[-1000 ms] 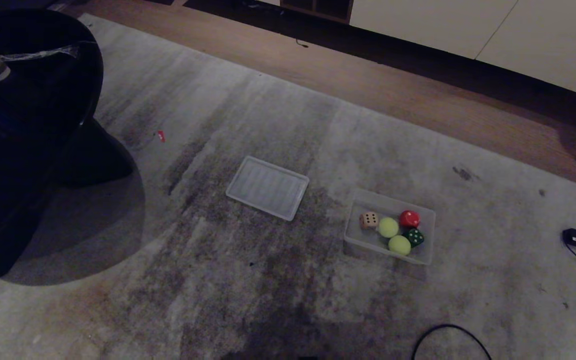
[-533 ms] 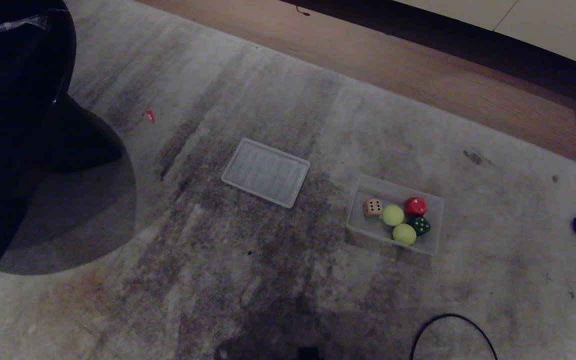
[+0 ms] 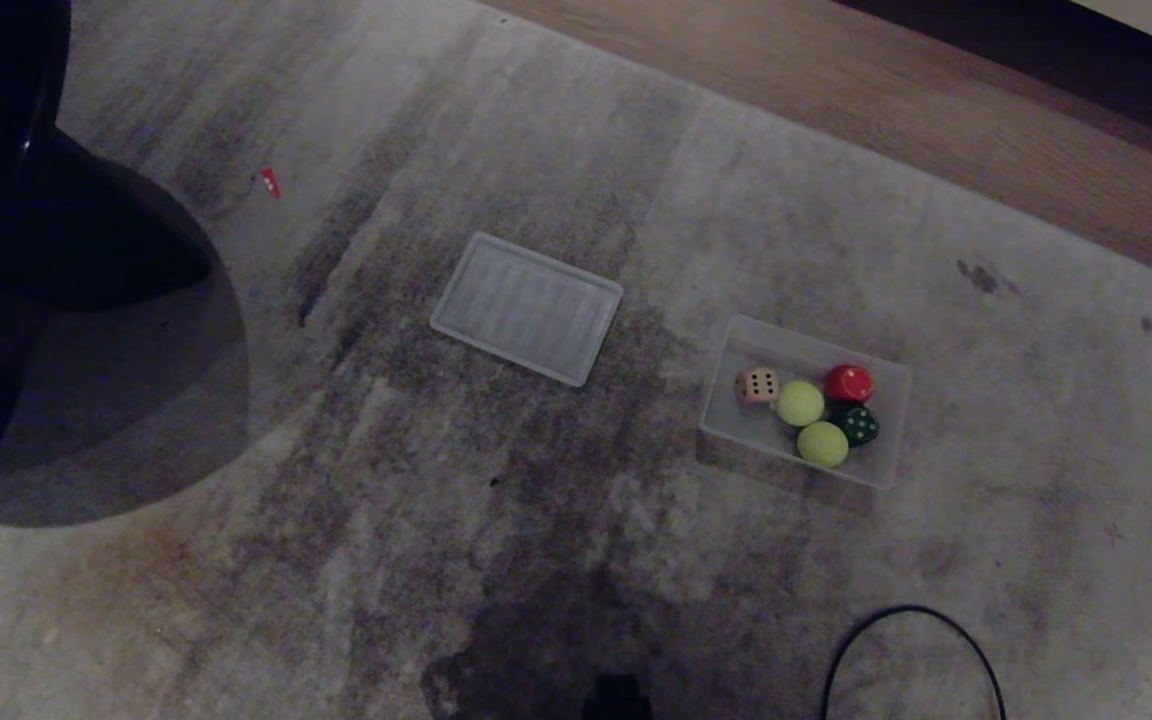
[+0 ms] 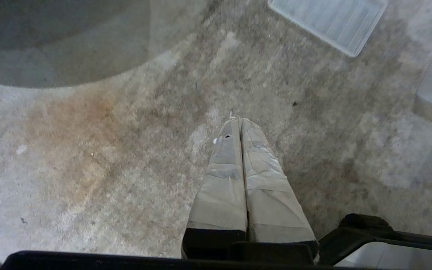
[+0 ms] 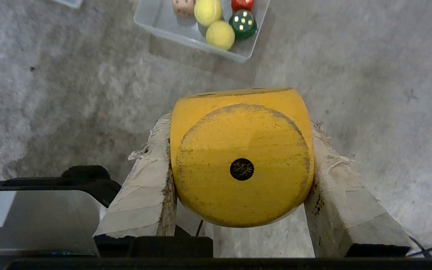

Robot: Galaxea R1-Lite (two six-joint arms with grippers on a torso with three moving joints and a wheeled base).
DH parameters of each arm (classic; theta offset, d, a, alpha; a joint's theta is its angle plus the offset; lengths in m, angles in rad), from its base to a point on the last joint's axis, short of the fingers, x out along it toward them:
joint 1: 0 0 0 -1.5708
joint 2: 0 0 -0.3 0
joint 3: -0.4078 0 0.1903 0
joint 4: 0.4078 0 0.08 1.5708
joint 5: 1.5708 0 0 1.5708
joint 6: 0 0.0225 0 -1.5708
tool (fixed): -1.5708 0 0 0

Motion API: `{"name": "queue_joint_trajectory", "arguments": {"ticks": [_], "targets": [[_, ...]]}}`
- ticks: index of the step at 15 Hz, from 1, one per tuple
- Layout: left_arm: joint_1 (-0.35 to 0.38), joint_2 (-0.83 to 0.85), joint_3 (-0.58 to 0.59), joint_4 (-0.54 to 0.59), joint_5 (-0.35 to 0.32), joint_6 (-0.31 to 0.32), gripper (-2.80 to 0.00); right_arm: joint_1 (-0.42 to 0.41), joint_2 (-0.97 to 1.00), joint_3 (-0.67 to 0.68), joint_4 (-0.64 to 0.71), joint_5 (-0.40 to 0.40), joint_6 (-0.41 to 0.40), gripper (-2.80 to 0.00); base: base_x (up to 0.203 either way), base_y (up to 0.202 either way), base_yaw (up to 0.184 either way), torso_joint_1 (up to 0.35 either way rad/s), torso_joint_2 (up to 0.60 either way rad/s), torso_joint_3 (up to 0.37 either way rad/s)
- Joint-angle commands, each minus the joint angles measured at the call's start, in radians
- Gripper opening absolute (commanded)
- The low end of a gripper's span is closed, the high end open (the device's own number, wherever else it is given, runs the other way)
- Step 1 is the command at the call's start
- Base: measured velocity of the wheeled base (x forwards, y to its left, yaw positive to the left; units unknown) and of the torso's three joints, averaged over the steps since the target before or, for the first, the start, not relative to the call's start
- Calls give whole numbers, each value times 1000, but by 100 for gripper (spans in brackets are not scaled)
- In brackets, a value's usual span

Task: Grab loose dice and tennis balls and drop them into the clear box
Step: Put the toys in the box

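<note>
The right gripper [image 5: 240, 165], its fingers wrapped in frayed tape, pinches the smooth yellow die [image 5: 240, 157], one pip facing the camera, above mottled grey carpet [image 3: 436, 500]. Ahead, well apart, the clear box [image 3: 891, 430] holds a beige die [image 3: 757, 385], two fuzzy balls [image 3: 800, 403] and red and green dice. The left gripper [image 4: 240, 123] hangs pressed together.

Landmark: I take the ribbed clear lid [image 3: 527, 308], flat on the grey carpet [image 3: 356, 560].
Red die [image 3: 849, 383]: I see it right of the lid.
Dark green die [image 3: 858, 425]: just below the red one.
Black cable [image 3: 911, 650]: lower right of the lid.
Wooden floor [image 3: 916, 110]: beyond the lid.
Red scrap [image 3: 269, 181]: upper left of the lid.
</note>
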Motion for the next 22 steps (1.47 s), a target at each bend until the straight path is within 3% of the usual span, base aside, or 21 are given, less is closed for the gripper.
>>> {"name": "queue_joint_trajectory", "arguments": {"ticks": [1,22], "targets": [[0,2,2,0,1,-2,-280,0,0,0,0,1,0,-280,0,0,0,4,1,-200],[0,2,2,0,1,-2,-280,0,0,0,0,1,0,-280,0,0,0,2,1,-197]]}}
